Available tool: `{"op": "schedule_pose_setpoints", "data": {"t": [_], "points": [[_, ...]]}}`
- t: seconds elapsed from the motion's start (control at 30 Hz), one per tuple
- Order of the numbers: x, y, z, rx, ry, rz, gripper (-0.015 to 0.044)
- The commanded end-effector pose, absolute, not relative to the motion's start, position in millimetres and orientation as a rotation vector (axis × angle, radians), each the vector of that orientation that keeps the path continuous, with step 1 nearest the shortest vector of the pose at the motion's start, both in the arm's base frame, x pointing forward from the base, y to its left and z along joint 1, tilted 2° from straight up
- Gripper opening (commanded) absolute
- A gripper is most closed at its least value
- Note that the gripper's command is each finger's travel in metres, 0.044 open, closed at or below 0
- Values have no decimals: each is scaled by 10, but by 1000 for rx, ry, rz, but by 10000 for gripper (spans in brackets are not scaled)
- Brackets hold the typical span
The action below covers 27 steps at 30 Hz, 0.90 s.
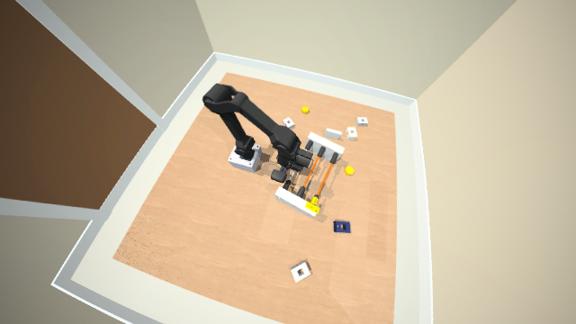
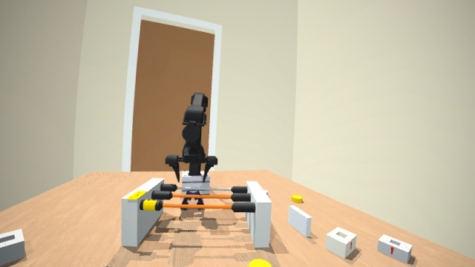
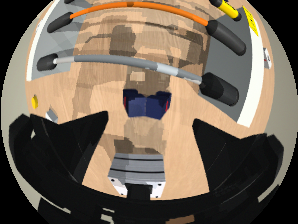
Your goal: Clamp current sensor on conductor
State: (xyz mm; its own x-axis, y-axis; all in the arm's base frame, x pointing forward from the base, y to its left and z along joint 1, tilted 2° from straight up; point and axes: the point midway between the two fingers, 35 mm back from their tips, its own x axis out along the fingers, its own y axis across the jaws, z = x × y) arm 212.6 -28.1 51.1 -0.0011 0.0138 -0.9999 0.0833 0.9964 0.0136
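Note:
The open dark blue sensor (image 2: 192,203) (image 3: 146,106) stands on the table between the arm's base and the rack. Its two jaws stand apart at the top; red marks show on its sides, but I cannot read the arrow's direction. In the top view the arm hides it. My gripper (image 2: 191,181) (image 3: 150,119) is open and empty, fingers pointing down, above the sensor. The LOAD conductor (image 1: 325,180) (image 2: 197,206) is the orange one farthest from the base, with a yellow sleeve (image 1: 315,200) (image 2: 149,205) (image 3: 227,7) at the end by the yellow LOAD marker (image 1: 312,207) (image 2: 136,195) (image 3: 250,21).
A second orange conductor (image 2: 202,196) (image 3: 132,4) and a grey one (image 2: 204,188) (image 3: 120,61) run between the white end walls, nearer the base. A dark blue block (image 1: 344,227), a white block (image 1: 295,275), yellow discs (image 1: 305,109) (image 1: 349,170) and several pale blocks lie around the rack.

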Motion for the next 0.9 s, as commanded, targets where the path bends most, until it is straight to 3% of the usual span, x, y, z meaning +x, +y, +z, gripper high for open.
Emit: {"op": "schedule_pose_setpoints", "data": {"t": [0.0, 0.87], "points": [[2105, -269, 414, 77, 1585, -47, 440], [2080, -258, -10, 77, 1585, -47, 440]]}}
